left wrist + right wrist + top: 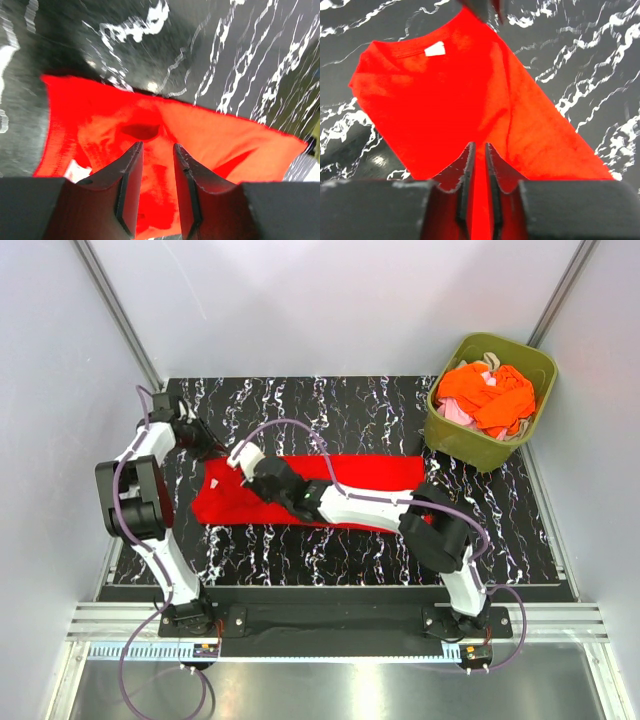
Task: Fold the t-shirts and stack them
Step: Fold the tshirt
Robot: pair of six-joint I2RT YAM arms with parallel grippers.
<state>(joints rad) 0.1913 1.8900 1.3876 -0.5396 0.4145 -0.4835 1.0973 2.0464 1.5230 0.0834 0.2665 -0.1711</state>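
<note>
Top view: the red t-shirt (360, 472) lies folded into a strip mid-table (300, 400). Its long axis runs left to right, collar end toward the left edge.

Left wrist: the left gripper (156, 146) has its jaws apart over the cloth.

Right wrist: the right gripper (479, 145) is nearly closed, with red in the slit. It does not grip the cloth.

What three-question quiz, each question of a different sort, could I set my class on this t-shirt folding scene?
1. Which corner of the table holds the bin? A near left; B far right; C far left.
2. What colour is the t-shirt spread on the table?
3. True or false: the bin holds only pink clothes.
Key: 1 B. 2 Red. 3 False: orange clothes fill most of it.
</note>
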